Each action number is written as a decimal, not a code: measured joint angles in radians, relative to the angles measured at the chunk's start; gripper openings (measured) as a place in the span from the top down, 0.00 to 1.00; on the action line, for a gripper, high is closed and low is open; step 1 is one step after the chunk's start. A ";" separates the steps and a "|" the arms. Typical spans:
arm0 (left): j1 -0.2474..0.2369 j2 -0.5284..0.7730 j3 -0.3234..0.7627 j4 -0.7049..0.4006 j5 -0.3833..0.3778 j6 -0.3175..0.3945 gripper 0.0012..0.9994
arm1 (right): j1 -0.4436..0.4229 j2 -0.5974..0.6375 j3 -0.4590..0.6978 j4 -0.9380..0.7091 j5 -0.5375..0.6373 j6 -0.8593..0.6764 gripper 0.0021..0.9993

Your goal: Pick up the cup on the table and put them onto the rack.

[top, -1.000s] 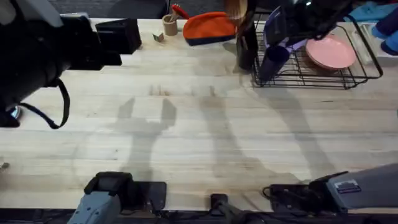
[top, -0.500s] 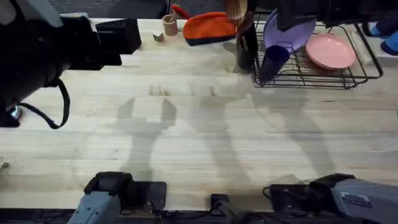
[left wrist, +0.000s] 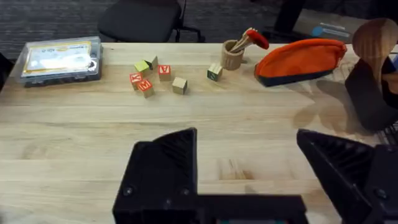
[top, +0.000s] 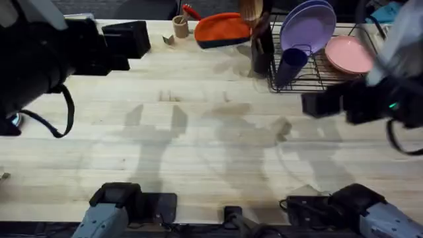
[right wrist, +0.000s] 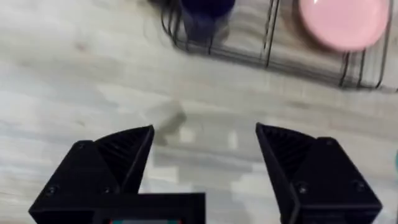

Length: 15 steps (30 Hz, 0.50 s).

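Observation:
The dark blue cup (top: 289, 65) stands inside the black wire rack (top: 370, 84) at its near left corner, in front of a lavender plate (top: 305, 26). Nothing holds it. My right gripper (top: 307, 104) hangs over the table (top: 198, 132) just in front of the rack, open and empty. In the right wrist view the cup (right wrist: 205, 14) and the rack (right wrist: 273, 59) lie beyond my open right gripper (right wrist: 205, 162). My left gripper (top: 129, 51) is raised at the far left, open, with nothing in it (left wrist: 249, 168).
A pink plate (top: 350, 54) lies flat in the rack. A black utensil holder (top: 262, 51) with a wooden spoon stands to the rack's left. An orange pouch (top: 221, 30), a small wooden cup (top: 180, 26), toy blocks (left wrist: 149, 74) and a plastic box (left wrist: 62, 59) sit along the far edge.
My right arm has pulled back from above the rack toward the near right, leaving the cup standing in the rack. The left arm has not moved.

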 joint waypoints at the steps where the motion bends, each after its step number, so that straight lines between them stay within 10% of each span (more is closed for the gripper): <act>1: 0.000 0.000 0.000 -0.003 0.000 0.000 0.01 | 0.000 -0.002 -0.029 -0.001 0.003 0.010 0.01; 15: 0.000 0.000 0.000 -0.074 0.000 0.000 0.01 | 0.000 0.126 -0.111 0.001 -0.005 0.052 0.01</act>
